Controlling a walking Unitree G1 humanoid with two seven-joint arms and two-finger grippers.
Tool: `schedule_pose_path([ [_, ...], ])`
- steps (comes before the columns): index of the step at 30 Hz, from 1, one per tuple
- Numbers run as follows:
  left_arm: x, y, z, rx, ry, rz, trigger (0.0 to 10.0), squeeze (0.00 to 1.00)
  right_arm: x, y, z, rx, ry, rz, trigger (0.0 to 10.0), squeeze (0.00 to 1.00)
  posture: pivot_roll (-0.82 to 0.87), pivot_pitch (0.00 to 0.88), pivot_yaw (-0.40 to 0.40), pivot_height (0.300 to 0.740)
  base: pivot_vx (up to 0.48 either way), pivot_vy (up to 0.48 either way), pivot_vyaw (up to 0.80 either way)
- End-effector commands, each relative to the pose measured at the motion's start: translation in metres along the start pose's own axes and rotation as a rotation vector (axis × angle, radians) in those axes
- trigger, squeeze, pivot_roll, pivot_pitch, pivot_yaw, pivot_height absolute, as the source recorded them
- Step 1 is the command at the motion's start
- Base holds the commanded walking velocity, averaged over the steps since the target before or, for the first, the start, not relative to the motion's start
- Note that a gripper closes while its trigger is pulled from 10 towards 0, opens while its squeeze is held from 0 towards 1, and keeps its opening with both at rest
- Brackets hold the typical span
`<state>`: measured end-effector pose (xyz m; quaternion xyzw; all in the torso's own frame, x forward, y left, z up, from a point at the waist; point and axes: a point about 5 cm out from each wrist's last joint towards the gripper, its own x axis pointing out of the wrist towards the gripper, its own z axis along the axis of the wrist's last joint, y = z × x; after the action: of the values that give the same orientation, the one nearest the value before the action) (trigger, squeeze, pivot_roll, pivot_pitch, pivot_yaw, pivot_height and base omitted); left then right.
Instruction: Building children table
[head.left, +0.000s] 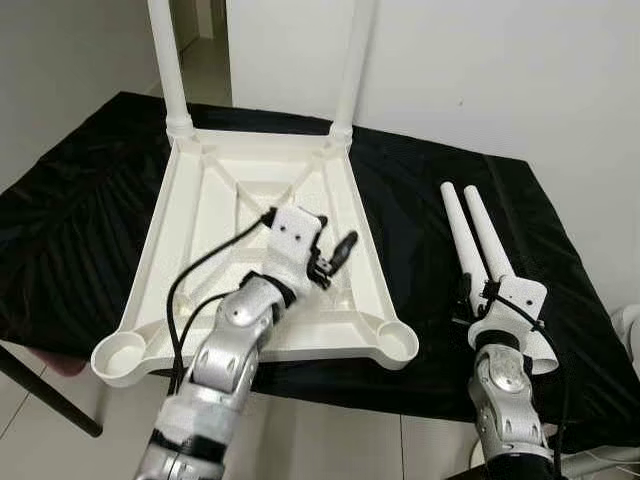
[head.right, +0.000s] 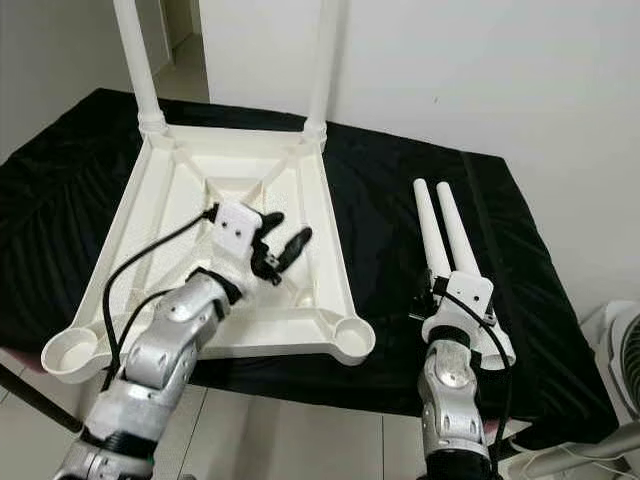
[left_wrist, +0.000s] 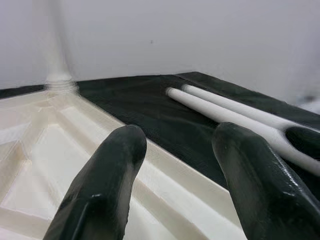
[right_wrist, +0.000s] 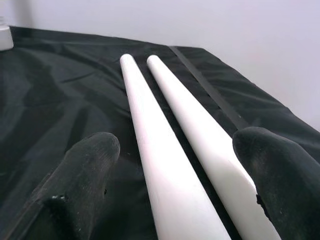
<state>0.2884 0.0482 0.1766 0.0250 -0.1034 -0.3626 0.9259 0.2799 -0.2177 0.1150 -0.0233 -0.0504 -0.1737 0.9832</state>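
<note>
A white plastic children's table (head.left: 215, 200) lies upside down on a black cloth (head.left: 90, 200). Two white legs (head.left: 170, 60) (head.left: 355, 60) stand upright in its far corners. The near corner sockets (head.left: 120, 355) (head.left: 395, 345) hold nothing. My left gripper (head.right: 285, 235) hovers open over the underside near its right rim, with nothing between the fingers (left_wrist: 115, 165). Two loose white legs (head.left: 470, 235) lie side by side on the cloth at the right. My right gripper (right_wrist: 180, 145) is open just above their near ends, one finger (right_wrist: 90, 160) on each side of the pair.
The cloth-covered table's front edge runs just before my arms, with tiled floor (head.left: 330, 440) below. A white wall (head.left: 480, 70) stands behind and a doorway (head.left: 205, 40) opens at the far left. A white appliance (head.right: 625, 350) stands at the lower right.
</note>
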Motion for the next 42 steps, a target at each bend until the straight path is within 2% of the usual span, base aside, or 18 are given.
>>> schedule_pose_path([
  [1,-0.003,-0.012,0.001,0.046,-0.015,-0.12,10.0,0.0,-0.003,-0.004,0.0,0.013,0.011,0.048,10.0,0.0,-0.04,0.039,-0.097,0.74,0.0,0.0,0.0],
  [7,-0.011,-0.026,-0.005,0.035,0.024,-0.267,10.0,0.0,-0.012,-0.008,0.002,0.022,0.007,0.165,10.0,0.0,-0.05,0.042,-0.102,0.74,0.0,0.0,0.0],
  [11,-0.015,-0.031,-0.007,0.027,0.038,-0.326,10.0,0.0,-0.018,-0.011,0.001,0.025,0.007,0.205,10.0,0.0,-0.05,0.042,-0.104,0.74,0.0,0.0,0.0],
  [18,-0.02,-0.038,-0.009,0.005,0.054,-0.394,10.0,0.0,-0.025,-0.022,0.0,0.031,0.011,0.2,10.0,0.0,-0.06,0.041,-0.108,0.74,0.0,0.0,0.0],
  [19,-0.023,-0.04,-0.009,-0.006,0.062,-0.43,10.0,0.0,-0.027,-0.024,0.0,0.026,0.007,0.202,10.0,0.0,-0.06,0.041,-0.11,0.74,0.0,0.0,0.0],
  [24,-0.027,-0.043,-0.01,-0.001,0.08,-0.493,10.0,0.0,-0.035,-0.031,-0.002,0.009,0.014,0.216,10.0,0.0,-0.06,0.042,-0.109,0.74,0.0,0.0,0.0],
  [26,-0.03,-0.046,-0.01,0.019,0.092,-0.544,10.0,0.0,-0.039,-0.036,-0.008,0.006,0.052,0.243,10.0,0.0,-0.07,0.038,-0.098,0.74,0.0,0.0,0.0],
  [34,-0.028,-0.046,-0.009,0.042,0.096,-0.557,10.0,0.0,-0.037,-0.038,-0.017,0.027,0.106,0.275,10.0,0.0,-0.07,0.034,-0.096,0.74,0.0,0.0,0.0],
  [42,-0.026,-0.045,-0.007,0.047,0.093,-0.555,10.0,0.0,-0.026,-0.036,-0.018,0.034,0.123,0.325,10.0,0.0,-0.06,0.029,-0.101,0.74,0.0,0.0,0.0],
])
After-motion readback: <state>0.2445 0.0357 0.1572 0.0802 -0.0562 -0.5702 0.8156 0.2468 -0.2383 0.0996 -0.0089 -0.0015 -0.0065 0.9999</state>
